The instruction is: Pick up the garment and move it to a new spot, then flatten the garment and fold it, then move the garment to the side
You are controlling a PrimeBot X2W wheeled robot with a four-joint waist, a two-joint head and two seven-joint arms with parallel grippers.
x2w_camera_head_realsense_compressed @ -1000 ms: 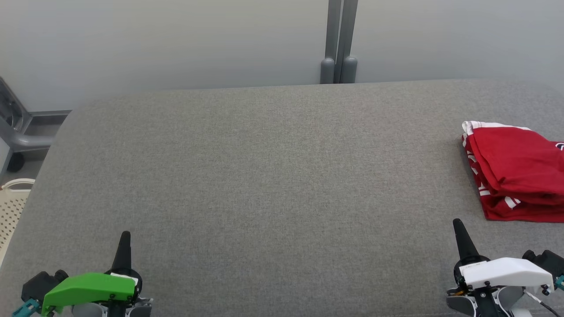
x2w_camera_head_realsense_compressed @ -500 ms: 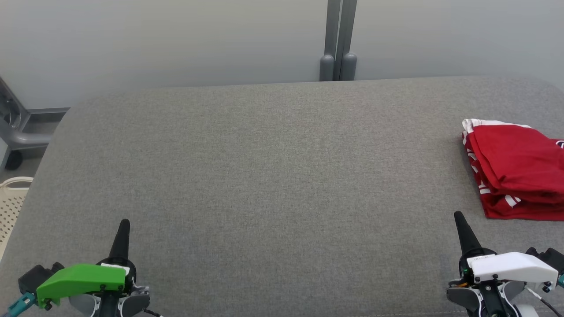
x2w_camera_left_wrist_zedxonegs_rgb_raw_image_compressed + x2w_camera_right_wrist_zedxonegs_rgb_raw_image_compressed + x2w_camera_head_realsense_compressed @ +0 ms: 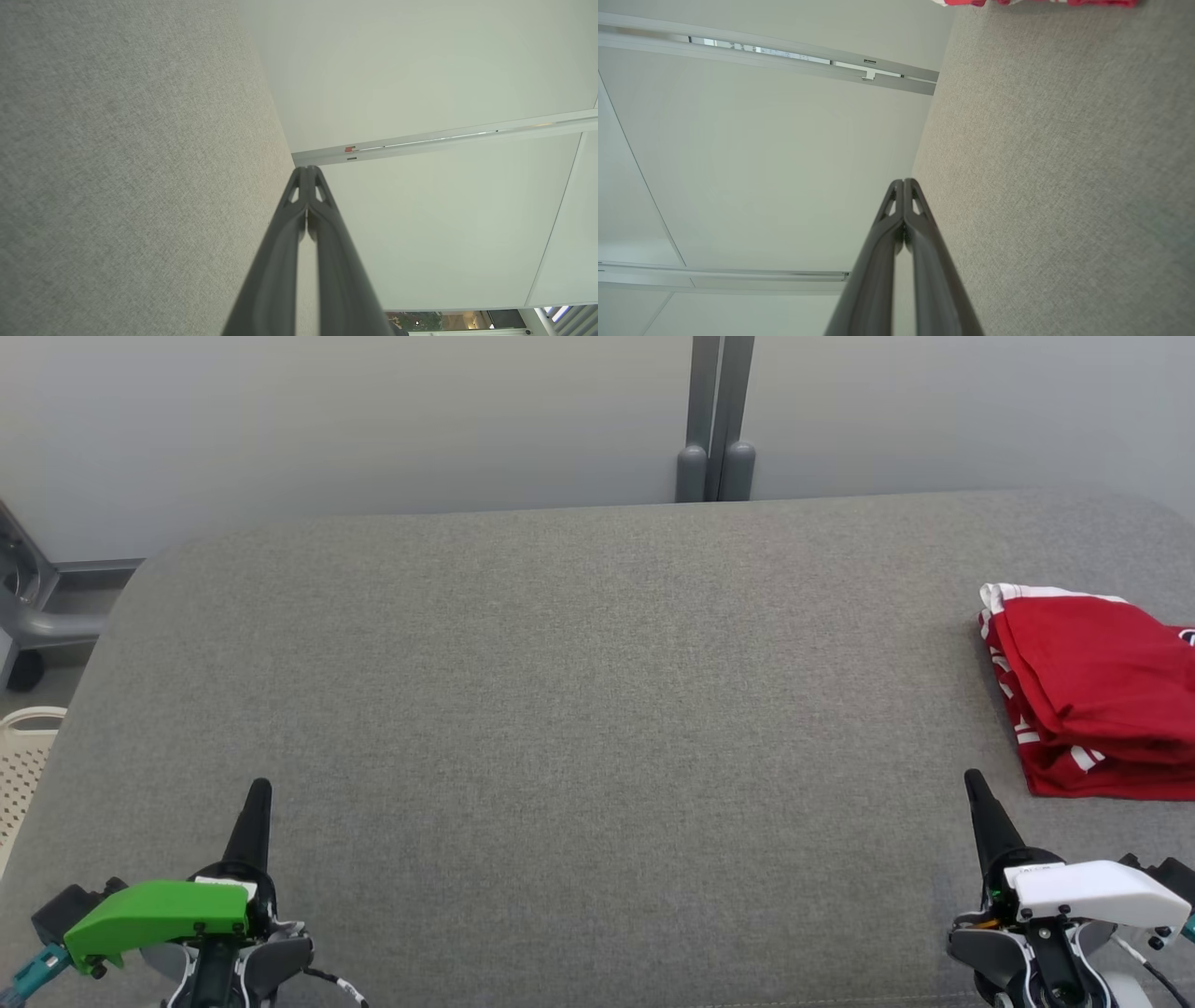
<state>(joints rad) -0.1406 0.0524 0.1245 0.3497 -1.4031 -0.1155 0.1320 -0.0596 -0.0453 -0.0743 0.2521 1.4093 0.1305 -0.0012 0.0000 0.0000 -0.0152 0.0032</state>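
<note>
Red folded fabric garment (image 3: pixel 1092 691) with white trim, lying at the right edge of the grey cloth-covered table (image 3: pixel 579 709); left gripper (image 3: pixel 259 791), green-capped, and right gripper (image 3: pixel 973 777), white-capped, over the near edge, apart from the garment, fingers pressed together, holding nothing

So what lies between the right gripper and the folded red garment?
Only bare grey fabric surface, seen in the head view; the shut right gripper stands apart from the folded red garment.
</note>
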